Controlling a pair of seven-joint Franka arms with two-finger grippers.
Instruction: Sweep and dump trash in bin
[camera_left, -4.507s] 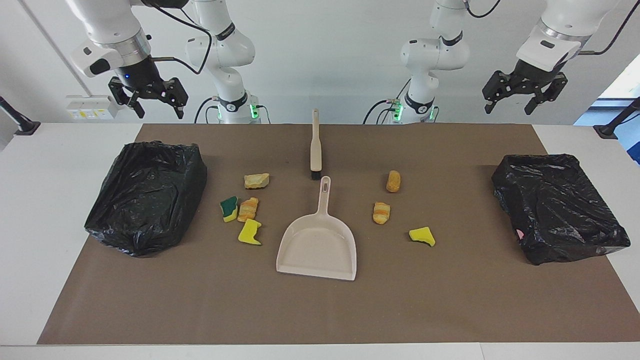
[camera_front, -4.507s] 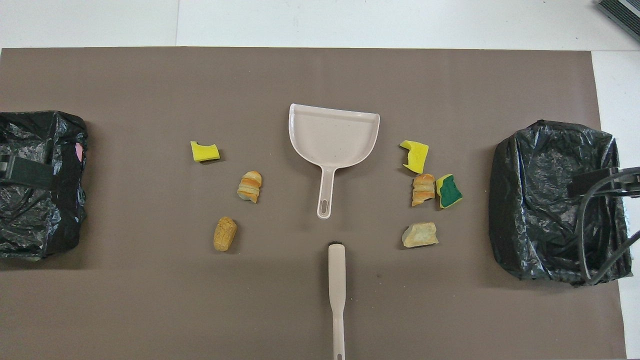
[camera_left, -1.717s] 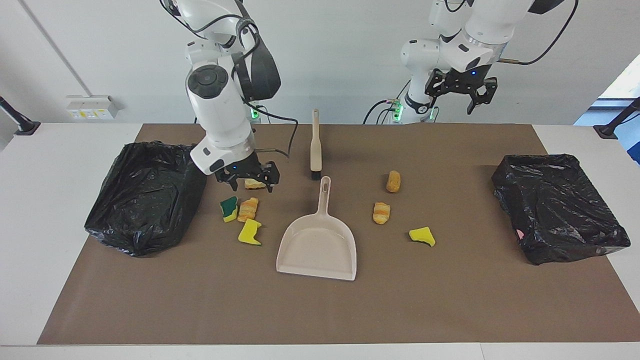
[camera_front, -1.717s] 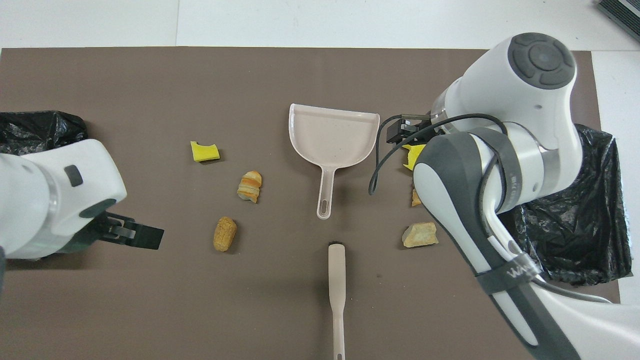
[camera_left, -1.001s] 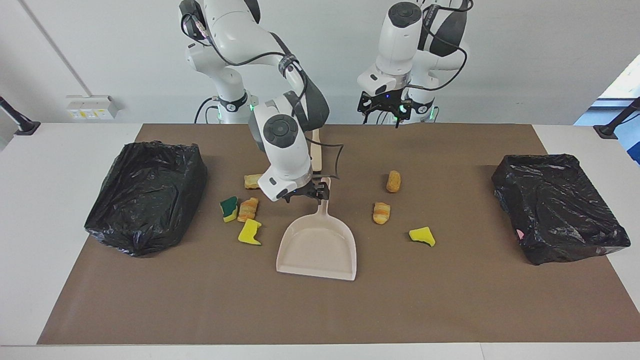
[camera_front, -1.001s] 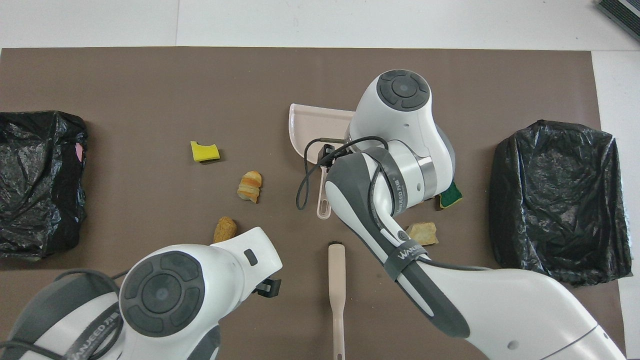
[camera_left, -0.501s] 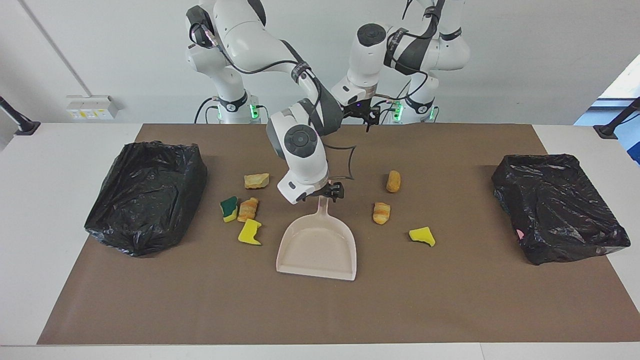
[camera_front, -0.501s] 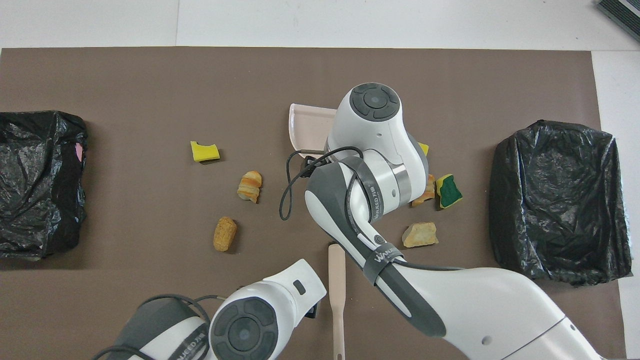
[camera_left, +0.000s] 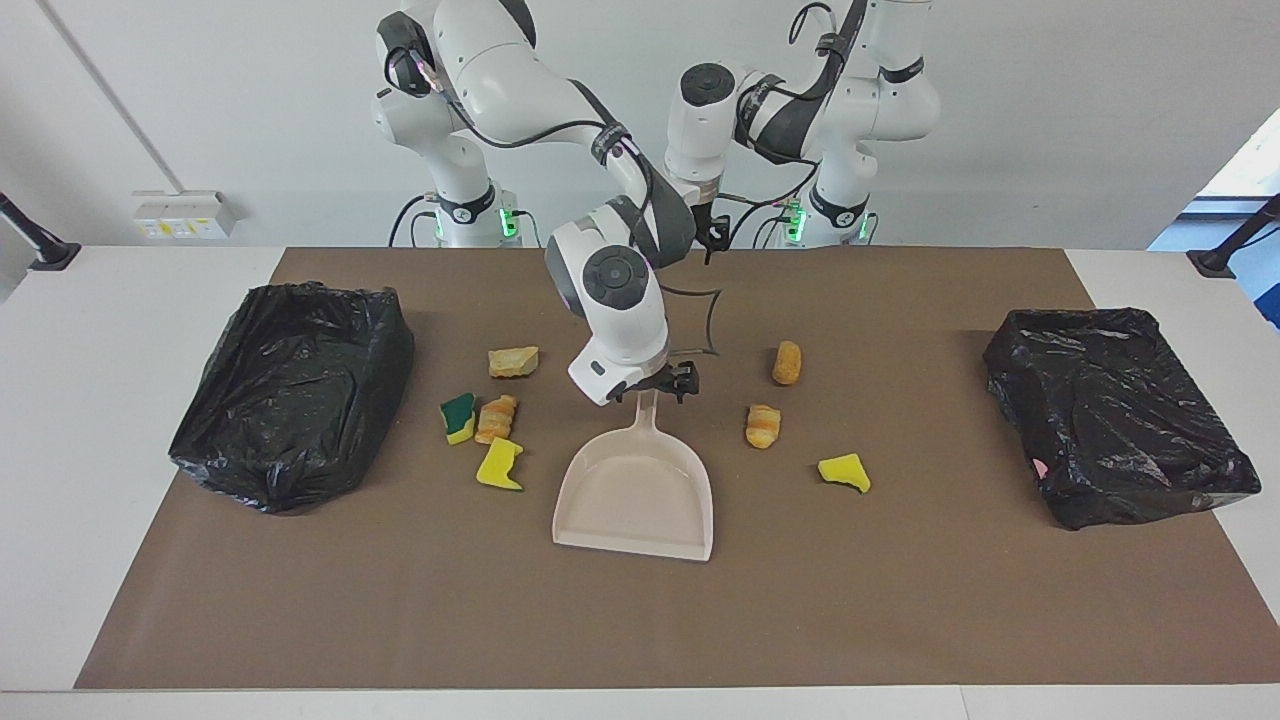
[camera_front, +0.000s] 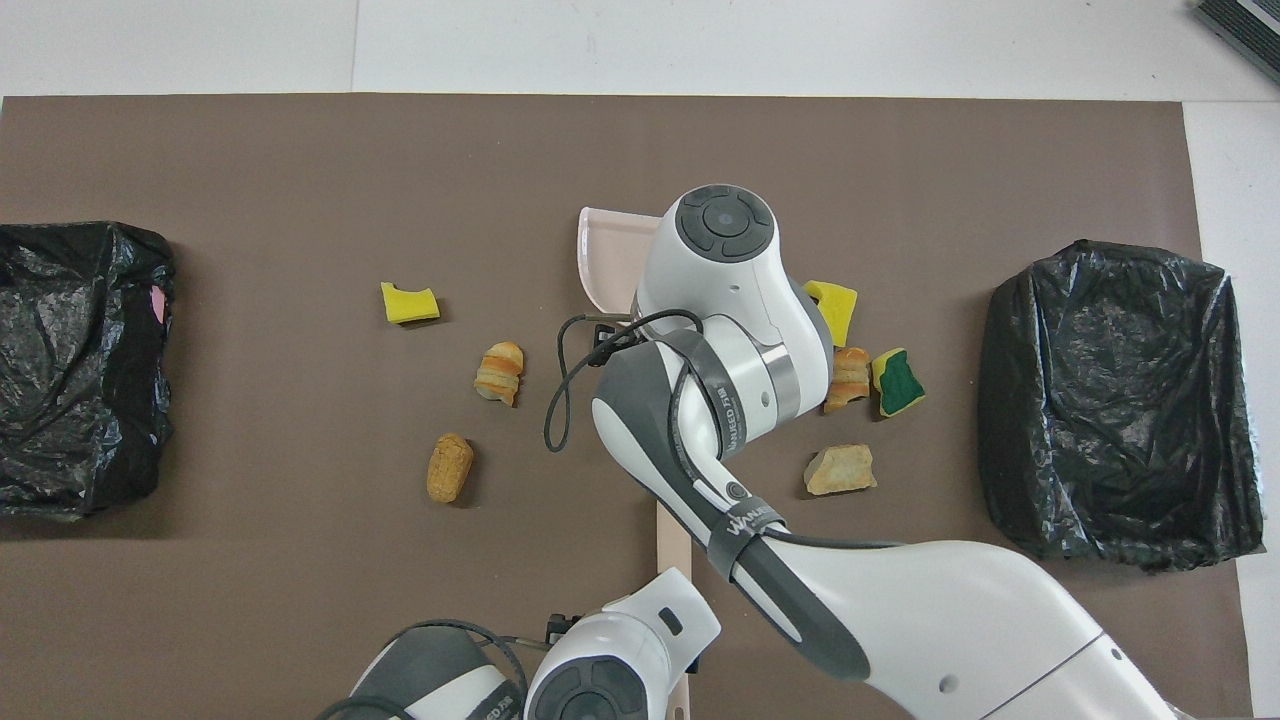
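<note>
White table, brown mat (camera_left: 900, 620) across middle. Right gripper (camera_left: 660, 385) down at dustpan (camera_left: 636, 488) handle, mat centre; grip on it unclear. Left gripper (camera_left: 712, 238) over brush (camera_front: 674, 525) near robot-side mat edge, fingers unclear. Trash (camera_left: 497, 463) scattered both sides of dustpan; bins (camera_left: 290, 390) at mat ends for dumping.

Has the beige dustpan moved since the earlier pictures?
No. The dustpan lies where it did, beside the yellow sponge scrap; the right gripper is now at its handle.

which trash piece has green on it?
The yellow-and-green sponge scrap, nearest the bin at the right arm's end. The other sponge scraps are plain yellow; the rest are orange-tan lumps.
</note>
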